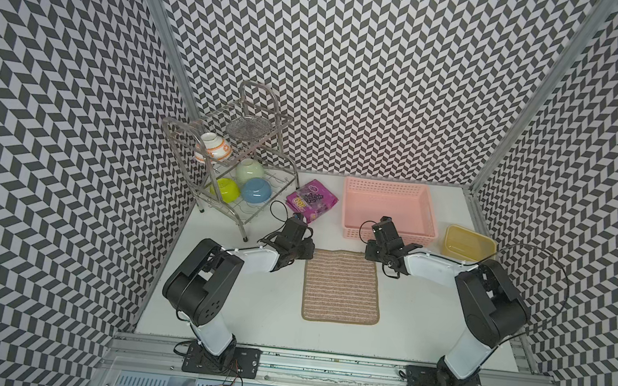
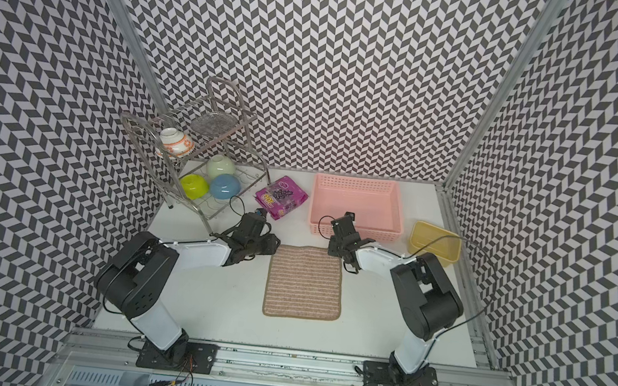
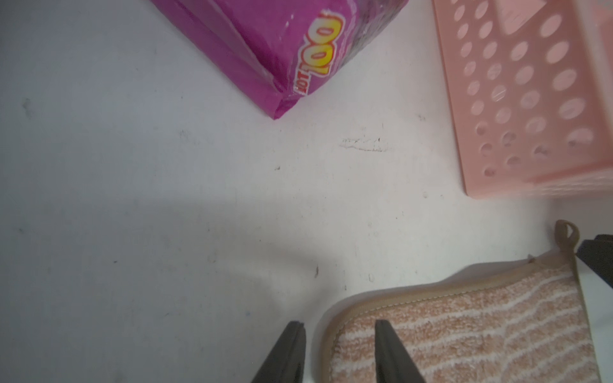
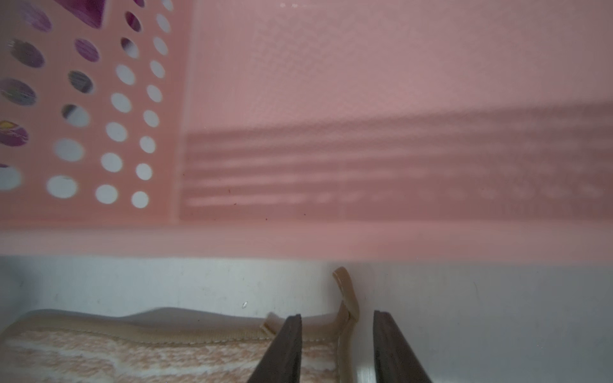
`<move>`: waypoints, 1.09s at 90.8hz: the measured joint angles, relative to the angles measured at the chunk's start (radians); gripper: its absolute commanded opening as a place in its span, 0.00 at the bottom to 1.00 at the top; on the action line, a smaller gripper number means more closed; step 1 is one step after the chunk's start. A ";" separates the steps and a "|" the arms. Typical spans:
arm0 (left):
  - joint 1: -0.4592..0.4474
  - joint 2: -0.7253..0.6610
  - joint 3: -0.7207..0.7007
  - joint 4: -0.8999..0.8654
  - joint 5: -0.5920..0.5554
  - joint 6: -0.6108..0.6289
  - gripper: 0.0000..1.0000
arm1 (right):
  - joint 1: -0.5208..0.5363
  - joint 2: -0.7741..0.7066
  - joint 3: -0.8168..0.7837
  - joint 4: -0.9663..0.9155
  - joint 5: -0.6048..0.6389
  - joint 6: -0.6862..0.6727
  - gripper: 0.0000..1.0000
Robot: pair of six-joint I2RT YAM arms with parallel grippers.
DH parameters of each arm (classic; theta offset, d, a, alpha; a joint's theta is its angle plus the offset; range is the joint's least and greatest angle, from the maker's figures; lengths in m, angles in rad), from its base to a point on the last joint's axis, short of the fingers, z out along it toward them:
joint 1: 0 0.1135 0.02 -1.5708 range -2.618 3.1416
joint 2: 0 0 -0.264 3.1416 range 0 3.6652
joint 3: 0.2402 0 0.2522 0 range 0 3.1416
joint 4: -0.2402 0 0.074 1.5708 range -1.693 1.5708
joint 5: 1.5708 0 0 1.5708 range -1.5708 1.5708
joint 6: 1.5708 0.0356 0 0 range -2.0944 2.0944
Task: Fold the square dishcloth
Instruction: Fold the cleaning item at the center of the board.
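Note:
The square dishcloth (image 1: 342,287) (image 2: 303,283), tan with pale stripes and brown edging, lies flat on the white table between the arms. My left gripper (image 1: 307,253) (image 3: 338,323) is open at its far left corner, one finger over the cloth (image 3: 481,331) and one over bare table. My right gripper (image 1: 371,253) (image 4: 336,315) is open at the far right corner. Its fingers straddle the cloth's side edge (image 4: 132,354), just short of the corner loop (image 4: 345,288). Neither gripper holds anything.
A pink perforated basket (image 1: 389,235) stands just beyond the cloth, close to my right gripper. A purple packet (image 1: 311,200) lies beyond my left gripper. A yellow tub (image 1: 468,244) sits at the right, and a wire dish rack (image 1: 243,210) with bowls at the back left.

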 measured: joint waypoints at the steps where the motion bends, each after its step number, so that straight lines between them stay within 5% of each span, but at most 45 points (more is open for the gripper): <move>1: 0.000 0.002 0.000 -0.002 0.000 0.002 0.38 | 0.000 0.003 0.002 0.001 0.000 0.000 0.38; 33: 0.000 0.041 0.020 -0.021 0.008 0.031 0.30 | 0.000 0.054 0.036 0.021 0.028 0.005 0.36; 58: 0.000 0.044 0.025 -0.018 0.028 0.037 0.39 | 0.000 0.062 0.035 0.023 0.035 0.019 0.30; 76: 0.000 0.039 0.025 -0.030 0.029 0.050 0.35 | 0.000 0.063 0.034 0.030 0.036 0.026 0.19; 99: -0.005 0.038 0.024 -0.040 0.019 0.056 0.33 | 0.000 0.063 0.032 0.031 0.040 0.027 0.18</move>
